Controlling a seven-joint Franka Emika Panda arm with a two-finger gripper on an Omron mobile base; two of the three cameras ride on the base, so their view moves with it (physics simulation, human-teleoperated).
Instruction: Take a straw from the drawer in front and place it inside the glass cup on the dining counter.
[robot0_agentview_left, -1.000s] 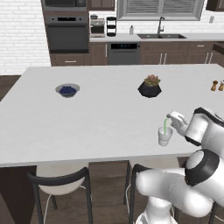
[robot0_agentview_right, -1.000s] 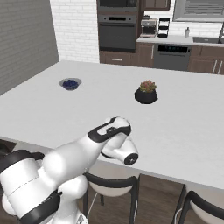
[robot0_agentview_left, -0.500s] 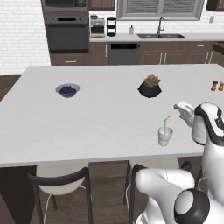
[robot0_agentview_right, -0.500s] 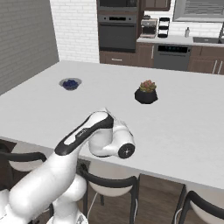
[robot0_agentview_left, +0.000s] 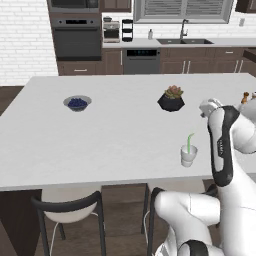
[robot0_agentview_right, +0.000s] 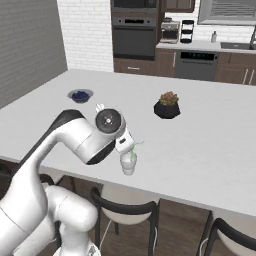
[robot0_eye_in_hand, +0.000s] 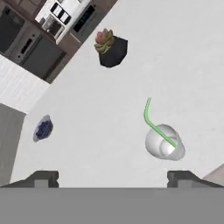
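Now the straw (robot0_eye_in_hand: 154, 124) stands in the glass cup (robot0_eye_in_hand: 165, 143), below the open end effector (robot0_eye_in_hand: 112, 177).

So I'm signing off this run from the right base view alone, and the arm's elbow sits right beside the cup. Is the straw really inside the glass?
Observer: Yes. In the hand view the straw runs down into the glass cup, bent end out over the rim.
Operator: Is the gripper holding it?
Observer: No. The gripper is open in the hand view, both finger tips apart and nothing between them.
Operator: Is the cup near the counter's edge?
Observer: In the left base view it stands upright close to the near edge of the dining counter, with the plant pot farther back.
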